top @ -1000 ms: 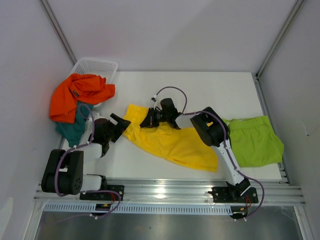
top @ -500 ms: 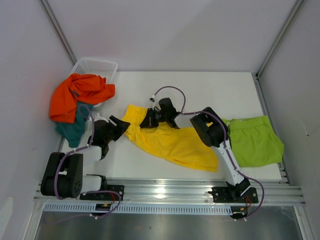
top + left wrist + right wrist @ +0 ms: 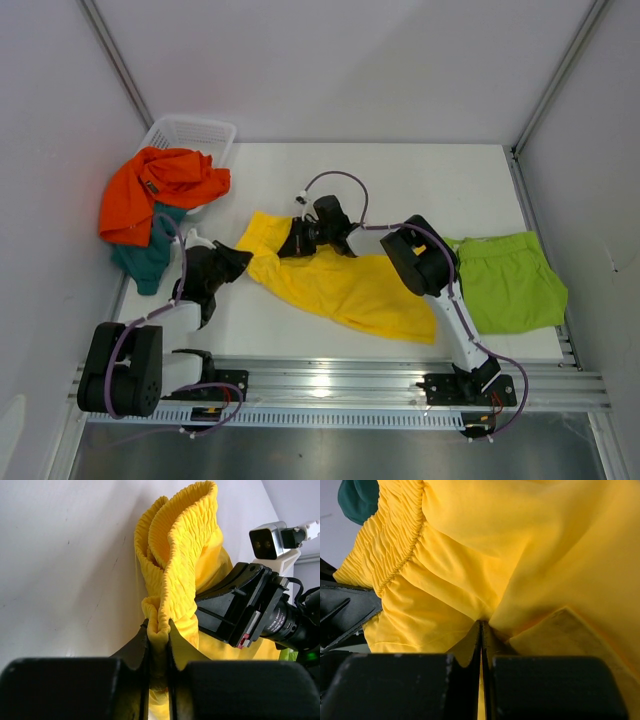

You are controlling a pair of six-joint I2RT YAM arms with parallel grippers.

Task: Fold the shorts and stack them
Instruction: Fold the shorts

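The yellow shorts (image 3: pixel 350 290) lie rumpled in the middle of the table (image 3: pixel 400 180). Only the wrist views show the grips. The left gripper (image 3: pixel 159 635) pinches the ribbed elastic waistband (image 3: pixel 180 545), and the right gripper (image 3: pixel 481 630) is clamped on smooth, creased cloth.

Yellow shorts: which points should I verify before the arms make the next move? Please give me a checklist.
1. Left gripper shut on the yellow shorts, at the elastic waistband: ok.
2. Right gripper shut on the yellow cloth: ok.
3. Both layers caught in each grip: cannot tell.
4. Yellow shorts flat on the table: not ok, the waistband is bunched.
5. Orange shorts and teal shorts apart from the yellow pair: ok.
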